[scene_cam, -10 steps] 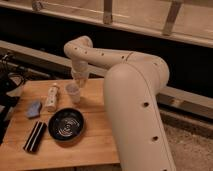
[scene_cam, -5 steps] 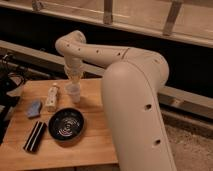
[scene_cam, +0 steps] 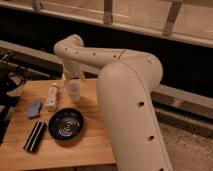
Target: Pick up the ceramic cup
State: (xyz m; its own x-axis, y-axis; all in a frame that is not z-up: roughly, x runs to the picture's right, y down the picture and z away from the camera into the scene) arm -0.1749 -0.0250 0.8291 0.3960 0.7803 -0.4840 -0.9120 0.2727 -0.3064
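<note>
The ceramic cup (scene_cam: pixel 73 91) stands upright on the wooden table (scene_cam: pixel 65 152), toward its far edge. It is small and pale, narrower at the base, with its mouth facing up. The gripper (scene_cam: pixel 73 79) sits directly over the cup, at or just above its rim, pointing down from the bent wrist of the white arm (scene_cam: pixel 127 95). From this view I cannot tell whether the gripper is wide, narrow or closed on the cup, nor whether it touches it.

Just left of the cup lies a white bottle (scene_cam: pixel 52 96) with a label, its length running away from the camera. Farther left is a small blue cloth (scene_cam: pixel 34 108). Nearer the camera, in front of the bottle and cup, rests a wide black bowl (scene_cam: pixel 66 124), apart from both. A black oblong object (scene_cam: pixel 35 136) lies left of the bowl, near the table's front left corner. The arm's bulky lower section covers the right part of the table.
</note>
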